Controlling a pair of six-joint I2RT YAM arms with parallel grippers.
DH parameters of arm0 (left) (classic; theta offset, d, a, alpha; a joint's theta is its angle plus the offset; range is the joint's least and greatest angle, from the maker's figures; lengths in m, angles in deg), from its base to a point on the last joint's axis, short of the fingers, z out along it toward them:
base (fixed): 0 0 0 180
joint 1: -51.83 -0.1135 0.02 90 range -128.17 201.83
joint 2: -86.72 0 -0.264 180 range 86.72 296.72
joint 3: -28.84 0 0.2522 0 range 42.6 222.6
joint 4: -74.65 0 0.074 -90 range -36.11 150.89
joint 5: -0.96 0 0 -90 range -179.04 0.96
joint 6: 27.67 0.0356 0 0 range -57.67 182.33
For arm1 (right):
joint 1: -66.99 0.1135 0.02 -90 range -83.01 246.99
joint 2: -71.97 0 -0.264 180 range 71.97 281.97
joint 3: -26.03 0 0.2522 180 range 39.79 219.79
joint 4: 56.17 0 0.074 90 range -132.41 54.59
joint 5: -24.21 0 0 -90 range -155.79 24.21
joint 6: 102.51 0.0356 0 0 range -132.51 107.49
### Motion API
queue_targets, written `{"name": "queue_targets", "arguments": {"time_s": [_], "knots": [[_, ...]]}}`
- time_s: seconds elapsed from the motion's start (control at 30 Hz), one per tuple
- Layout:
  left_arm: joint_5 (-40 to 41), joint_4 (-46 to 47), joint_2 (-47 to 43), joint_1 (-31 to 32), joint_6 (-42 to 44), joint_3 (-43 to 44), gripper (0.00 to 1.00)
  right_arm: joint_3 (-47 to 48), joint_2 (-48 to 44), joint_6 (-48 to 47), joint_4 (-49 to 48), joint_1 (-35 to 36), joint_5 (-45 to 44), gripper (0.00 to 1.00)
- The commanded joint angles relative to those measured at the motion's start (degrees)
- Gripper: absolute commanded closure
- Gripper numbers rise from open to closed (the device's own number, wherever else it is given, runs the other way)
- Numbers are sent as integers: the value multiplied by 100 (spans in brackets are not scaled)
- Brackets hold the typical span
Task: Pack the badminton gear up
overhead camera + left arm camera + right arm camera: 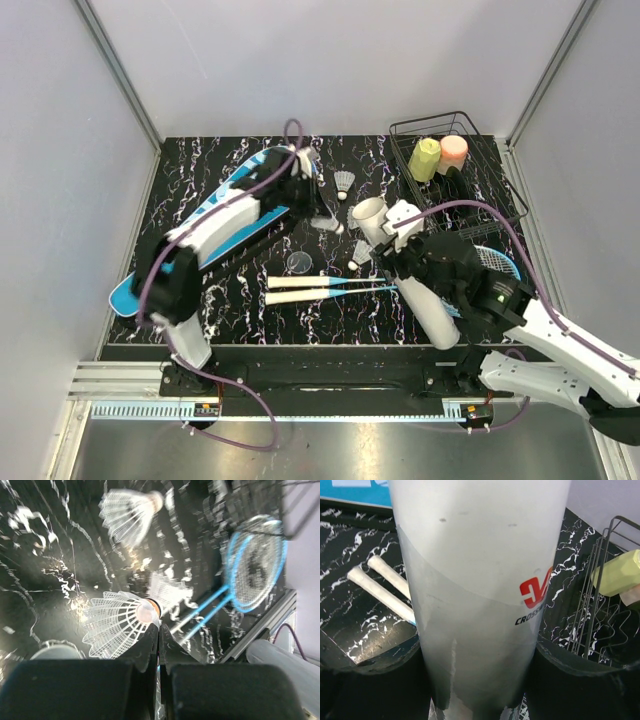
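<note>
- While I am reaching out over the black table (190, 165), my right gripper (480, 665) is squeezing the long white tube (480, 555) from both sides. The tube is filling up most of my right wrist view.
- My left gripper (159, 629) is holding its two fingers pressed together, with only a thin line showing between them.
- One shuttlecock (117, 625) is sitting right at those fingertips, with its round nose touching them. I cannot tell if any of it is being pinched.
- Just past it, a second shuttlecock (167, 592) is lying on the table, partly hiding behind the first one.
- Farther off, a third shuttlecock (130, 512) is lying by itself.
- The two rackets (255, 562) are lying side by side in the middle of the table. Their white handles are pointing to my left, and their blue heads are resting near my right arm.
- The blue cover (232, 185) is lying flat under my left arm, along the left part of the table.
- At the far right corner, the black wire basket (470, 128) is holding a yellow bottle (617, 572) and a pink bottle (454, 150) next to each other.
</note>
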Motion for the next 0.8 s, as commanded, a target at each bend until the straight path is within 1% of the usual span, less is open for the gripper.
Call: {"name": "queue_targets", "arguments": {"time_s": [0.0, 0.07, 0.1, 0.13, 0.23, 0.3, 0.33, 0.47, 0.53, 0.63, 0.77], "knots": [[488, -708, -2091, -17, 604, 114, 100, 360, 326, -631, -252, -16, 250, 55], [208, -1000, -2472, -17, 867, 132, 100, 483, 660, -937, -128, -7, 575, 55], [-202, -1210, -2822, -17, 947, 106, 100, 475, 748, -1061, -102, -16, 680, 58], [-363, -1325, -3008, 35, 1008, 88, 100, 448, 906, -1166, -119, -7, 847, 59], [-426, -1607, -3843, 149, 1193, -123, 100, 501, 1117, -1176, -84, -7, 1014, 62], [-575, -1616, -4387, 158, 1185, -289, 100, 457, 1127, -1246, -32, 1, 1356, 62], [-628, -1616, -4512, 211, 1159, -316, 100, 457, 1127, -1264, -31, 2, 1611, 62], [-813, -1608, -4698, 439, 1018, -352, 100, 378, 1004, -1273, -206, -7, 2131, 62], [-795, -1625, -4680, 527, 1000, -352, 100, 325, 917, -1273, -365, 1, 2298, 61], [-1059, -1406, -4610, 633, 860, -457, 100, 290, 898, -1255, -427, -7, 2526, 62], [-1076, -1362, -4434, 747, 755, -439, 100, 115, 785, -1133, -681, 36, 2685, 62]]}}
